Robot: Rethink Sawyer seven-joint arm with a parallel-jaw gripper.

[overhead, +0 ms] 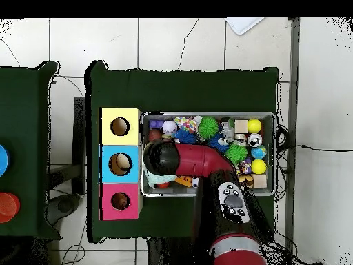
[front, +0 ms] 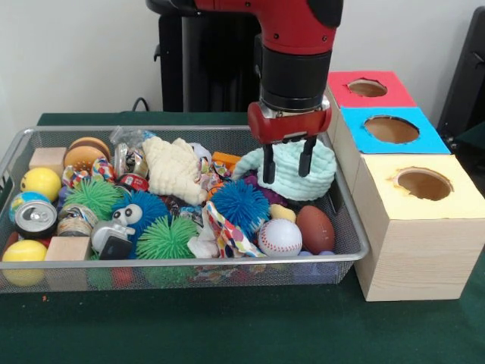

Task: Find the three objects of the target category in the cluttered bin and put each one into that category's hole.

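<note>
The wire mesh bin (front: 182,264) is full of mixed items; it also shows in the overhead view (overhead: 214,114). My gripper (front: 286,167) is open and empty, low over the bin's right end. Its black fingertips (front: 267,176) hang against a mint-green knitted bundle (front: 322,178); I cannot tell if they touch it. A small pale yellow soft thing (front: 283,213) lies between a blue spiky ball (front: 241,205) and a brown football (front: 314,229). No teddy bear shows. The red-topped box's hole (front: 367,88) is farthest back, right of the bin (overhead: 120,201). In the overhead view the arm (overhead: 193,160) hides the gripper.
Blue-topped (front: 391,129) and yellow-topped (front: 423,183) boxes stand in a row beside the bin. In the bin: a baseball (front: 280,236), green spiky balls (front: 165,237), a cream fuzzy toy (front: 174,168), a drink can (front: 35,218), yellow balls (front: 39,182), wooden blocks (front: 67,248).
</note>
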